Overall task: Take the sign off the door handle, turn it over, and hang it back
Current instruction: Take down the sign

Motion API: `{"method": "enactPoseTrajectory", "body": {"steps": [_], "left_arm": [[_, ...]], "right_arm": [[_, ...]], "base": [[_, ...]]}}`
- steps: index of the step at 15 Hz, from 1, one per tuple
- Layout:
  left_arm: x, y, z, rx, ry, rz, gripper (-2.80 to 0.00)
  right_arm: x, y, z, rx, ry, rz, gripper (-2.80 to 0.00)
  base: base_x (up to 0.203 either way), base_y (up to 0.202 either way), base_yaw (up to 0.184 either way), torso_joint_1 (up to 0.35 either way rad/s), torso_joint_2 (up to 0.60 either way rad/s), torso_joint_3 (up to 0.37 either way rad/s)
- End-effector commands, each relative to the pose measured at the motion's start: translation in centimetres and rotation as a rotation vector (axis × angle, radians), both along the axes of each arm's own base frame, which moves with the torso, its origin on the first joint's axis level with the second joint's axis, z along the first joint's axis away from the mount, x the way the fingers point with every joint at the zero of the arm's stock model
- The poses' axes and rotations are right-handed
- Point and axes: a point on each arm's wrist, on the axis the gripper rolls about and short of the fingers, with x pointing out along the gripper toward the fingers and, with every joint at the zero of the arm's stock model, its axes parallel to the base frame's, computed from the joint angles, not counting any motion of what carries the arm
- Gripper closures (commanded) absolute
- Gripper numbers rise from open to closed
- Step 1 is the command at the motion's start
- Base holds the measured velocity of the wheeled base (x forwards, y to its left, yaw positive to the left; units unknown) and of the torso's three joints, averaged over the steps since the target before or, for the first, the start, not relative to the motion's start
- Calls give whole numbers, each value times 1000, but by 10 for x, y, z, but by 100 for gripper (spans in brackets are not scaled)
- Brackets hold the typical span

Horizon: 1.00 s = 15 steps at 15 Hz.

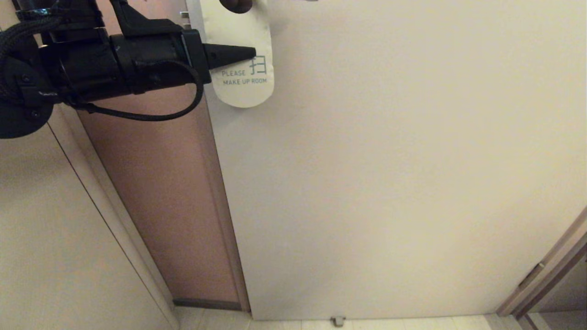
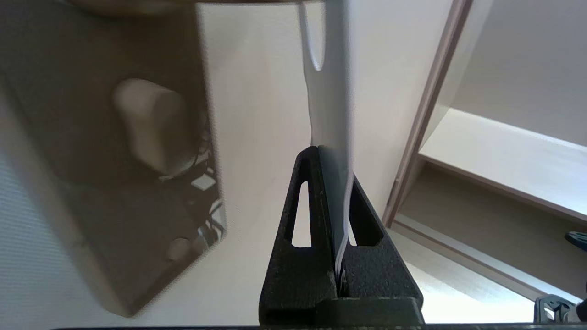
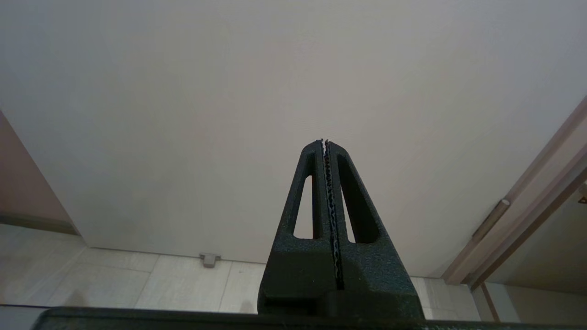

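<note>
The sign point(image 1: 243, 41) shows its white "PLEASE MAKE UP ROOM" face and hangs against the door near the top of the head view. Its upper end reaches the dark door handle point(image 1: 236, 4), which the frame edge cuts off. My left gripper point(image 1: 250, 54) comes in from the left and is shut on the sign's left edge, just above the lettering. In the left wrist view the sign point(image 2: 332, 91) stands edge-on between the fingers point(image 2: 305, 192), beside the brown backplate point(image 2: 114, 183). My right gripper point(image 3: 325, 141) is shut and empty, low in front of the door.
The pale door point(image 1: 390, 183) fills the view, with its edge and a brown gap point(image 1: 174, 206) on the left. A silver latch point(image 1: 185, 18) sits on the door edge. A small door stop point(image 1: 338, 321) is at the floor. The door frame point(image 1: 541, 270) runs at lower right.
</note>
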Motion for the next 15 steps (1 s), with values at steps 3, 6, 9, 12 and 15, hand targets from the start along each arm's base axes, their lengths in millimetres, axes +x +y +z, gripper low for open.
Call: {"method": "enactPoseTrajectory", "body": {"steps": [3, 6, 9, 12, 15], "left_arm": [[-18, -23, 6, -8, -17, 60, 0], [-24, -38, 6, -15, -12, 125, 0], [-26, -53, 1, 3, -19, 190, 0], [-29, -67, -3, 9, -8, 233, 0], [-26, -80, -12, 29, 5, 276, 0]], "right_arm": [[0, 0, 0, -1, 1, 1, 0], [0, 0, 0, -1, 1, 1, 0], [0, 0, 0, -1, 1, 1, 0], [0, 0, 0, -1, 1, 1, 0], [0, 0, 0, -1, 1, 1, 0]], "base": [[0, 0, 0, 0, 0, 0], [0, 0, 0, 0, 0, 0], [0, 0, 0, 0, 0, 0], [0, 0, 0, 0, 0, 0], [0, 0, 0, 0, 0, 0]]}}
